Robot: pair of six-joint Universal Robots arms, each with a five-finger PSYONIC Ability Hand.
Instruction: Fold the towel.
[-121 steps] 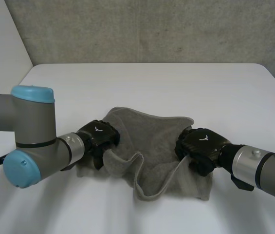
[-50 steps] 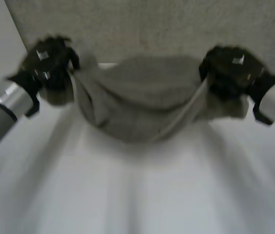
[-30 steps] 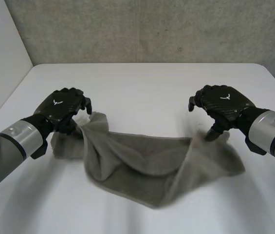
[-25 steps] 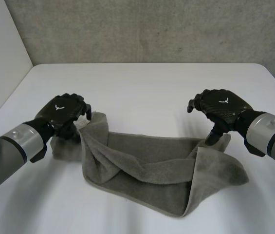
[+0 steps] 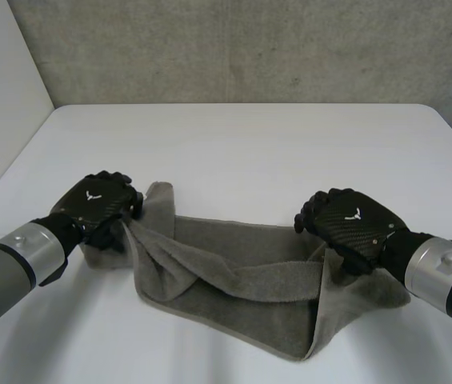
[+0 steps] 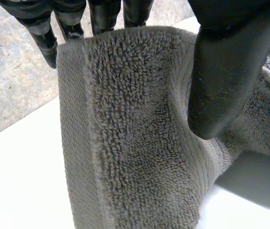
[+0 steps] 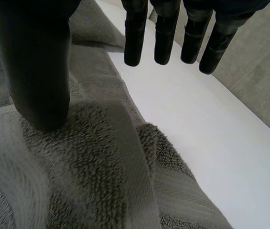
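Between the left hand's [image 6: 230,71] thumb and fingers [image 6: 44,38], the towel's [image 6: 135,143] end is pinched; the right hand's [image 7: 39,62] straight, parted fingers [image 7: 166,38] hang beyond its other edge.

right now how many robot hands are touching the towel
2. The left hand pinches the towel at its left end; the right hand rests open on its right end.

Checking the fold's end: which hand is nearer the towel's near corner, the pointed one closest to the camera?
Right. The right hand rests on the towel just beyond that corner; the left hand holds the opposite end.
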